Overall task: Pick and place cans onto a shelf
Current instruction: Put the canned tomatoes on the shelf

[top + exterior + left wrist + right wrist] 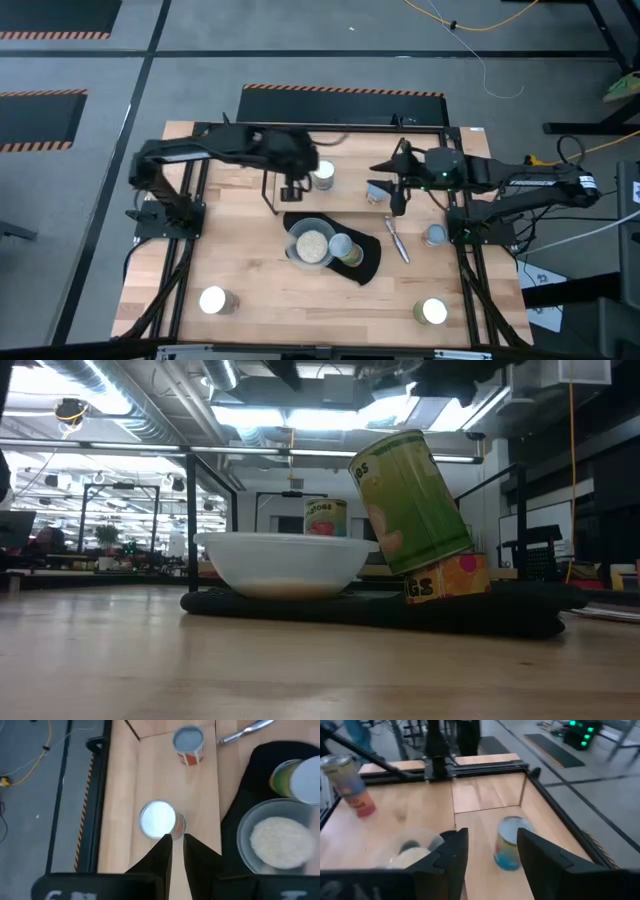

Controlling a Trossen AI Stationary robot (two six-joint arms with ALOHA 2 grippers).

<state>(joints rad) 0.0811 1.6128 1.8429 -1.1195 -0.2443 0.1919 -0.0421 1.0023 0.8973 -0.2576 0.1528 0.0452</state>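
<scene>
The shelf (268, 196), of thin black rods, stands at the table's far middle. Two cans stand on it: a white-topped one (322, 176) and a bluish-topped one (378, 190). My left gripper (292, 190) is shut, with its fingertips (177, 839) well above and short of the white-topped can (159, 819). My right gripper (398, 200) is open, and the white-topped can stands farther ahead between its fingers (492, 834), apart from them. A green-labelled can (410, 500) leans tilted on an orange-labelled one (450, 575) on the black mat (372, 262). My left gripper's shut fingertips (169, 840) are in the air, clear of the white-topped can (179, 824), which is upright on the shelf.
A clear bowl of pale grains (311, 243) sits on the mat beside the tilted can. A metal utensil (398, 243) lies right of the mat. Loose cans stand at the right edge (435, 235), near left (215, 300) and near right (432, 311).
</scene>
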